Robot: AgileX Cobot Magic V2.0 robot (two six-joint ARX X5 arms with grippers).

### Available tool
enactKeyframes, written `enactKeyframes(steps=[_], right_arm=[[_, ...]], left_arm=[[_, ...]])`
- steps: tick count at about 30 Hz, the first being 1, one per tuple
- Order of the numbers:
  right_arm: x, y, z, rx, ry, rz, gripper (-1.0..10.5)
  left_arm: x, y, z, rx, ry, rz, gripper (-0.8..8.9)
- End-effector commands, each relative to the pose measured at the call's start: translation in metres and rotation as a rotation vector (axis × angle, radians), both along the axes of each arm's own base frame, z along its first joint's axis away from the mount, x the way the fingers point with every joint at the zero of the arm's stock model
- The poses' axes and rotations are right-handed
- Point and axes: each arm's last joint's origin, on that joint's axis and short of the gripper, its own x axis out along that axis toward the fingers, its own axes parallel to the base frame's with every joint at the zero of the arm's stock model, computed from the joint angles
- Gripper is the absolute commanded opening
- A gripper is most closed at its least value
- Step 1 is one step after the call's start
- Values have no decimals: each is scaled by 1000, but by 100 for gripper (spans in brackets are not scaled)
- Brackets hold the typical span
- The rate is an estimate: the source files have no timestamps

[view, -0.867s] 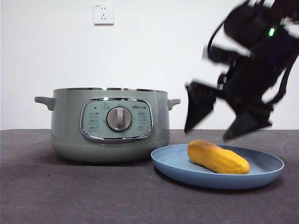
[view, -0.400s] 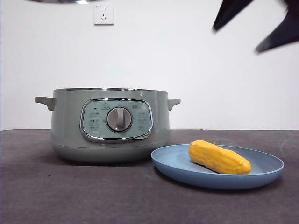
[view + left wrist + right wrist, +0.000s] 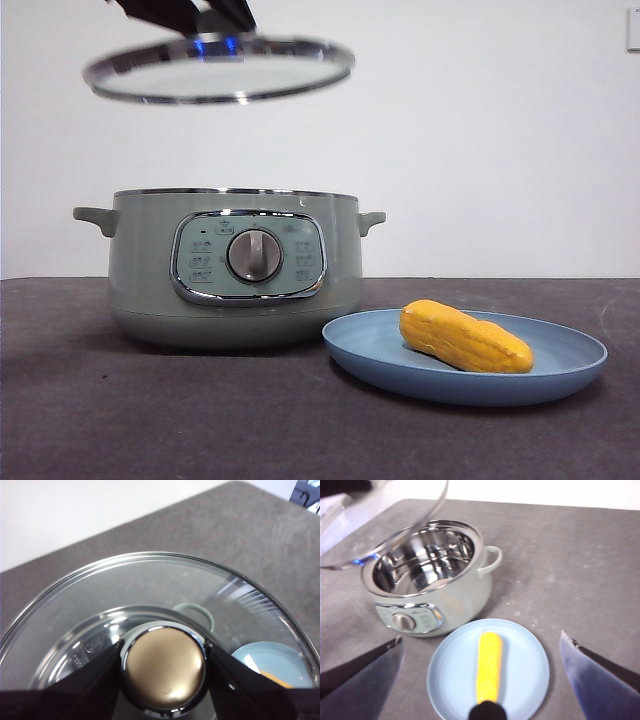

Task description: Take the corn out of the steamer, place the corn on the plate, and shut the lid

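Corn (image 3: 465, 338) lies on the plate (image 3: 400, 370), nearest, just beside the open steamer (image 3: 140, 270) on the dark grey worktop (image 3: 150, 420). Above the steamer, left gripper (image 3: 162, 667) fingers clamp the lid (image 3: 219, 70) knob, lid tilted, brought in since half a second ago. Right gripper (image 3: 480, 680), fingers spread wide, has lifted clear above the plate; white wall behind.

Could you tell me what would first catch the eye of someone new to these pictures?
Probably the glass lid, held by its knob in the left gripper and hanging in the air above the open steamer. Next, the yellow corn lying on the blue plate beside the pot.
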Motion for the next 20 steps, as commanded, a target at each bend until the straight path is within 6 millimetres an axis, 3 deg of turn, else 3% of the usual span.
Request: enactKeyframes(steps=[1,8,20], right_arm=[[-3,-2,-3,-1,15,-13,599],[-5,-2,-6,-5,51,-17,599],[-5,-2,-6,1,53,-19,599]], left_arm=[[13,-6,-7,3,-32,-19,-8],[39,-14,-32,8,-19,-13,-8],[59,-9,-59,37,49,22,-8]])
